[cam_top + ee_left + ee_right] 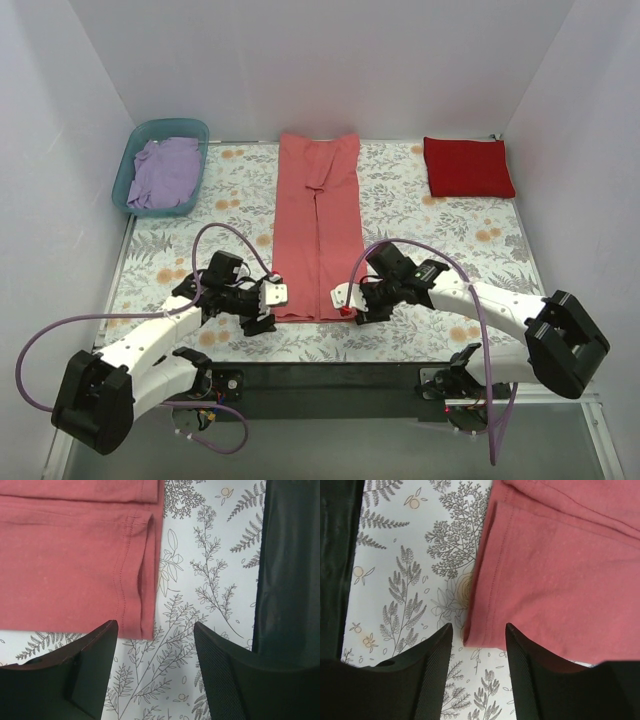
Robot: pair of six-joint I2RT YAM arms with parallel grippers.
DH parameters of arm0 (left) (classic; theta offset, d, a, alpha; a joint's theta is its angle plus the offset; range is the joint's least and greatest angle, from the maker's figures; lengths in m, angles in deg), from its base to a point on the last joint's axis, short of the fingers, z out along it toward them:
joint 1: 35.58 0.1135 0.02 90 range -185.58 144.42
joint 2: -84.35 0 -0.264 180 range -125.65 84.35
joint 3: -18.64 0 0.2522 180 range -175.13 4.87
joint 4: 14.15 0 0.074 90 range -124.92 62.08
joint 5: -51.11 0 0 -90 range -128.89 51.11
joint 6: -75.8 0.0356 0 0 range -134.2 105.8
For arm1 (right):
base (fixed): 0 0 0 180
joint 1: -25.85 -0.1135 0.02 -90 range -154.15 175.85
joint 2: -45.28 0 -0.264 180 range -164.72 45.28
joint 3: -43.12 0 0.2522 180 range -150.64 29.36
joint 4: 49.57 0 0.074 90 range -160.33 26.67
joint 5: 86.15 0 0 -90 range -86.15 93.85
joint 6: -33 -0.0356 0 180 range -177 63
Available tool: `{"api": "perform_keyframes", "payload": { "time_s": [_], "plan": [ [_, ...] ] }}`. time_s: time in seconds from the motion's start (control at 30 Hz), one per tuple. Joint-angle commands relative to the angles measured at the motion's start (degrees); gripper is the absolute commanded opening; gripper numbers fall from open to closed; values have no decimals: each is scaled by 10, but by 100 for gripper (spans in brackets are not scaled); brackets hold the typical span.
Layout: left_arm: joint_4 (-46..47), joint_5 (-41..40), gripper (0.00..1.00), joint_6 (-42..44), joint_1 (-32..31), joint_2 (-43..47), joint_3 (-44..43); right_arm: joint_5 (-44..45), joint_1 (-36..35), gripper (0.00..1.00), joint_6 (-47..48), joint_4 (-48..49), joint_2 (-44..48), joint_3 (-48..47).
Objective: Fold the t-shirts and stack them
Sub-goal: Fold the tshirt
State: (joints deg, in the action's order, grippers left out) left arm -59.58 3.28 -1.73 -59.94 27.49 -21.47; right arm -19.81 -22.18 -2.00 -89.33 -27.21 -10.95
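A: Surface first. The table is covered by a white floral cloth [230,190] printed with ferns, and plain white walls [320,60] close it in on three sides. Logged?

B: Logged. The salmon-pink shirt [318,225] lies mid-table, folded into a long narrow strip that runs from the far edge toward the arms.

A: The other two?

B: The deep red shirt [468,166] is folded to a flat rectangle in the far right corner. The lavender shirt [165,172] is crumpled inside the teal tub [170,124] in the far left corner.

A: Hands?

B: The left gripper [270,308] is at the strip's near left corner with its jaws apart. Its wrist camera shows the hemmed corner in the gap between the fingers [100,645]. The right gripper [345,303] is at the near right corner, likewise spread, with that corner between its fingertips. Neither is grasping anything.

A: Are the pads touching the fabric?

B: Cannot tell. Both wrist views look down past the fingers.
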Motion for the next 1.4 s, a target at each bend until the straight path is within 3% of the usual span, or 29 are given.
{"api": "perform_keyframes", "payload": {
  "time_s": [0.0,0.43,0.63,0.8,1.0,1.13,1.17,1.3,1.37],
  "plan": [
    [48,-24,60,19,-14,-10,1,0,-5,52,4,58,-12,3],
    [88,-49,58,19,-44,-50,16,33,-15,50,-7,105,-63,45],
    [91,-57,57,32,-48,-62,17,42,-15,39,-7,108,-81,59],
    [93,-71,55,47,-53,-90,21,62,-15,22,-10,107,-92,66],
    [114,-86,43,44,-59,-119,20,73,-15,2,-14,107,-96,64],
    [123,-113,35,57,-68,-138,24,83,-15,1,-21,104,-99,57],
    [121,-119,31,60,-69,-140,25,83,-15,1,-24,98,-100,53],
    [108,-131,1,65,-74,-139,17,76,-15,1,-38,83,-94,35],
    [93,-125,0,63,-74,-133,11,76,-20,1,-48,78,-87,31]
  ]
}}
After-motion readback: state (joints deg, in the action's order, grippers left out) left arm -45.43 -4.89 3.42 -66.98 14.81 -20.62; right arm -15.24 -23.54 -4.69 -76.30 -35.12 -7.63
